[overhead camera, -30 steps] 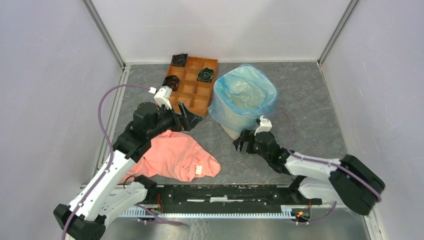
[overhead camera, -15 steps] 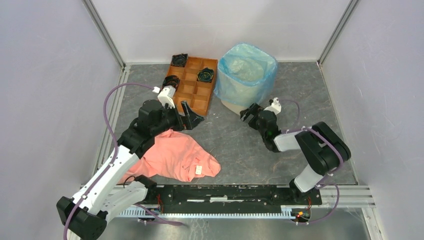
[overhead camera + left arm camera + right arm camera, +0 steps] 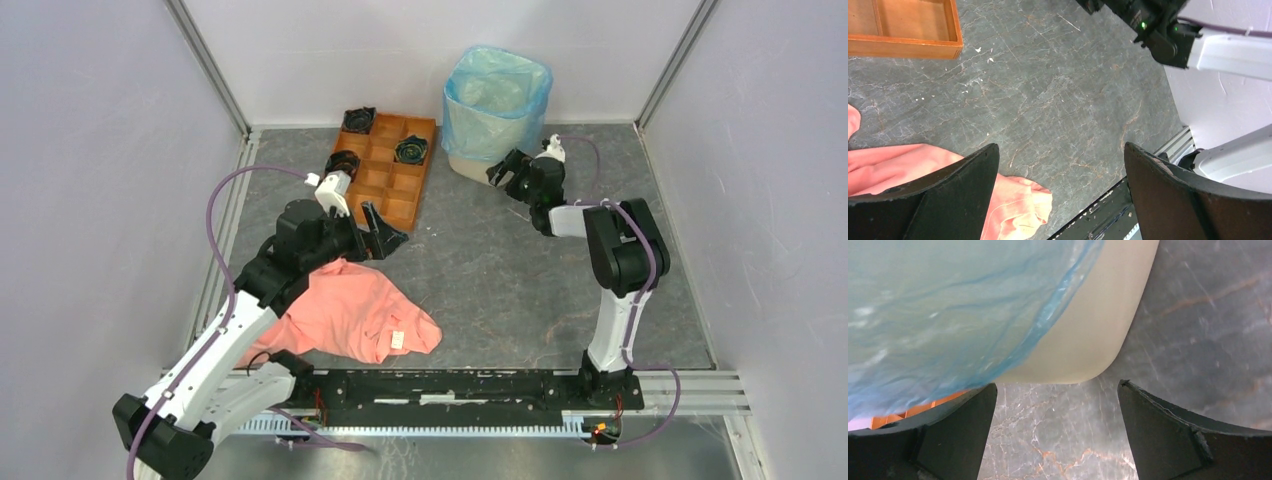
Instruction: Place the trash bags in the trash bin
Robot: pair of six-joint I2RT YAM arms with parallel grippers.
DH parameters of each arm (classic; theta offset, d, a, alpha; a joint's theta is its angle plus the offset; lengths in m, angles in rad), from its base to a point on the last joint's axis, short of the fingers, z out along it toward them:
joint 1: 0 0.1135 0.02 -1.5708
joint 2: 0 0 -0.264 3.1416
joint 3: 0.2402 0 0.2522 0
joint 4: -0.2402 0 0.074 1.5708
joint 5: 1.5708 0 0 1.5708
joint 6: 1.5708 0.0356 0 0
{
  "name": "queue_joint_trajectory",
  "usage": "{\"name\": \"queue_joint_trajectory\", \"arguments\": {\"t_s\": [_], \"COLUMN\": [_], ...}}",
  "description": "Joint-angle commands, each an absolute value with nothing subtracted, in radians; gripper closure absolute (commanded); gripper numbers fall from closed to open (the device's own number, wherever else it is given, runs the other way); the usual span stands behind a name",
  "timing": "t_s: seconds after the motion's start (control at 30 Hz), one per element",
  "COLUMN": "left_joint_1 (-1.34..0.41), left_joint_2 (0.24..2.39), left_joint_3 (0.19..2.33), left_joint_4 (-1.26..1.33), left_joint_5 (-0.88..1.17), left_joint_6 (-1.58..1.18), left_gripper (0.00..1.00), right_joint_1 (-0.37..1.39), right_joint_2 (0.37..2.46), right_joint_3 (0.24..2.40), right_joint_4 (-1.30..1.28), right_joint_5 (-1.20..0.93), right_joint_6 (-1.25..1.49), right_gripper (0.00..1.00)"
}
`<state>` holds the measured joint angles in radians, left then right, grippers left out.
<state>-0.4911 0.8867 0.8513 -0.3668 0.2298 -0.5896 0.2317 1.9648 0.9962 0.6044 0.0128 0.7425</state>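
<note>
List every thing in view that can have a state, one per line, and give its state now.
Tall cream-beige plastic bin: upright, at the table's far edge.
Translucent light-blue plastic trash bag: lining the bin, folded over its rim.
Salmon-pink cloth garment: crumpled on the table.
Orange-brown compartmented tray: flat, most compartments empty.
Left pincer: open, empty.
Right pincer: open, empty, beside the bin's base.

trash bin rim covered by bag, garment part-hidden

A robot lab test cell: 3 plain white walls, aluminium corner posts, grey marbled tabletop.
</note>
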Motion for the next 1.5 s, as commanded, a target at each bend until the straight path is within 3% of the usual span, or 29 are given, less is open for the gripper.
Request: {"name": "queue_joint_trajectory", "arguments": {"t_s": [0.0, 0.13, 0.33, 0.47, 0.63, 0.83, 1.07, 1.47], "left_joint_1": [-0.495, -0.495, -0.494, -0.493, -0.494, -0.493, -0.493, -0.493], "left_joint_2": [0.867, 0.835, 0.853, 0.869, 0.884, 0.819, 0.721, 0.678], "left_joint_3": [0.897, 0.886, 0.938, 1.021, 1.263, 1.415, 1.420, 1.407], "left_joint_4": [-0.362, -0.363, -0.384, -0.389, -0.472, -0.409, -0.361, -0.418], "left_joint_5": [0.254, 0.218, 0.179, 0.174, 0.150, 0.127, 0.089, -0.010], "left_joint_6": [-0.591, -0.596, -0.548, -0.478, -0.318, -0.185, -0.157, -0.146], "left_gripper": [0.00, 0.00, 0.00, 0.00, 0.00, 0.00, 0.00, 0.00], "right_joint_1": [0.190, 0.200, 0.259, 0.263, 0.263, 0.263, 0.262, 0.290], "right_joint_2": [1.914, 1.675, 1.195, 0.865, 0.618, 0.555, 0.601, 0.528], "right_joint_3": [1.029, 0.752, 0.494, 0.579, 0.914, 1.247, 1.386, 1.282], "right_joint_4": [0.457, 0.464, 0.183, -0.205, -0.564, -0.689, -0.690, -0.613], "right_joint_5": [-0.156, -0.201, -0.290, -0.277, -0.015, 0.216, 0.258, 0.290], "right_joint_6": [0.620, 0.584, 0.366, 0.167, 0.011, -0.060, -0.059, -0.055], "right_gripper": [0.02, 0.02, 0.02, 0.02, 0.02, 0.02, 0.02, 0.02]}}
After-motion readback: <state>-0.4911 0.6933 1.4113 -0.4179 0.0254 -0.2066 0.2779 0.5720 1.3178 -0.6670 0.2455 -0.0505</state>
